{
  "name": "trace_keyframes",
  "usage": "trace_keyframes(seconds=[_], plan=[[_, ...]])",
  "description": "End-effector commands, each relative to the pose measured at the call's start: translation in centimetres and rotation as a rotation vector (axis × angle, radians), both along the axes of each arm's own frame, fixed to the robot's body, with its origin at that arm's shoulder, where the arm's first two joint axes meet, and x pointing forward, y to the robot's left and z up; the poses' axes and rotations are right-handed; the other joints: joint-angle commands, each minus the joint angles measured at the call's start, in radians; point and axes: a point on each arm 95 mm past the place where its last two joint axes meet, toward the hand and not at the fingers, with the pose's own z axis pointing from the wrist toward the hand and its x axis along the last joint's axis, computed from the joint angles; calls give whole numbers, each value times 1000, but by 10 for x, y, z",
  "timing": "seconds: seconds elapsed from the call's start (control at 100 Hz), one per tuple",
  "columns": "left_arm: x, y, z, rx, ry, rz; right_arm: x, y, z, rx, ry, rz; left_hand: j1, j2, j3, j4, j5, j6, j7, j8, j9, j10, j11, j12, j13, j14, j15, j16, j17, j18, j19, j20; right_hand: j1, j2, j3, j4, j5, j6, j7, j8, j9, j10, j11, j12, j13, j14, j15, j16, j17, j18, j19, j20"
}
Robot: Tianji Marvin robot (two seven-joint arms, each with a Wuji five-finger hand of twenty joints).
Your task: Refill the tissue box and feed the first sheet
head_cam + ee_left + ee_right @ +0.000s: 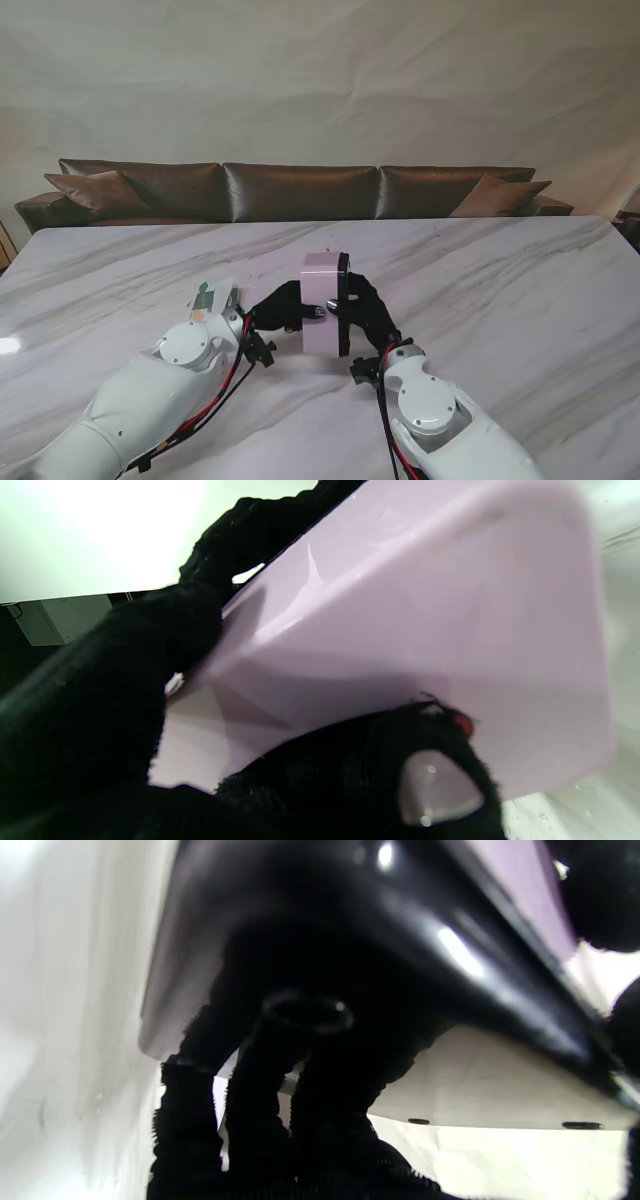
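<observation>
The scene is viewed from above and behind the shoulders, looking down and forward across the white marble-veined tabletop (500, 290) toward a brown leather sofa (300, 190) at the far side. Each wrist view is taken at very close range along black-gloved fingers (100, 690). The upright lilac plastic tissue box (322, 315) with its glossy black face (400, 905) is shared by all three views.
</observation>
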Motion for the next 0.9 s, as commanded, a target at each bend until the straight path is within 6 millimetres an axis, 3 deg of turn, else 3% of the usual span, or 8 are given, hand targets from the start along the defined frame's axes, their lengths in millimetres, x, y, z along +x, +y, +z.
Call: trace_keyframes(seconds=[0.0,0.25,0.3,0.4,0.59,0.8,0.84,0.89], plan=[[-3,-10,-3,5,7,-17,-7,27,15,42,-24,64,100,84,104,70,17,-45,25,33,114,-70,110,42,203,50,383,4,-85,-36,267,16,104,53,125,171,170,-321,349,53,103,-176,152,100,124,-106,220,101,121,-179,295,118],[-4,-13,-3,24,-9,-18,-10,34,16,-9,0,7,103,86,105,69,12,-44,23,35,112,-70,109,42,203,52,383,3,-86,-32,267,15,509,-184,81,167,330,-478,637,231,322,-306,375,341,345,-194,567,307,305,-225,581,189],[-4,-13,-3,28,-11,-17,-12,35,17,-19,3,-7,103,86,103,68,10,-44,23,36,112,-70,109,42,203,52,383,3,-86,-32,267,15,462,-540,511,-236,407,-527,695,284,409,-339,410,405,429,-228,642,317,379,-244,663,178],[-5,-12,-2,34,-13,-15,-13,36,19,-33,6,-30,103,86,103,68,9,-45,23,37,110,-69,109,43,203,52,383,2,-86,-29,267,15,582,-708,696,-389,594,-616,783,348,599,-382,465,485,587,-266,773,261,530,-264,795,167],[-7,-12,-1,40,-15,-3,-16,38,23,-35,28,-113,104,88,98,64,10,-45,22,39,108,-68,110,44,203,53,383,2,-87,-21,267,13,827,-646,738,-219,1005,-697,876,414,932,-376,522,581,797,-290,967,261,792,-248,987,30],[-8,-13,-1,40,-15,-2,-20,39,26,-53,45,-125,106,89,94,59,7,-46,20,40,106,-67,109,44,203,53,383,2,-87,-19,268,12,872,-689,738,-71,1098,-691,890,436,972,-349,537,596,796,-304,1054,307,838,-273,1073,-13],[-8,-13,0,40,-17,-1,-20,39,27,-59,44,-125,105,88,93,58,7,-46,20,41,106,-66,109,44,203,54,383,2,-87,-19,268,12,863,-691,738,-69,1097,-691,889,438,971,-355,537,589,796,-308,1057,309,842,-276,1081,-6],[-8,-14,0,41,-18,1,-21,39,28,-61,61,-128,107,90,94,57,7,-46,20,41,106,-66,109,45,203,54,383,2,-87,-19,268,12,801,-677,738,-216,1057,-695,854,444,959,-374,512,573,804,-312,1012,311,854,-256,1026,88]])
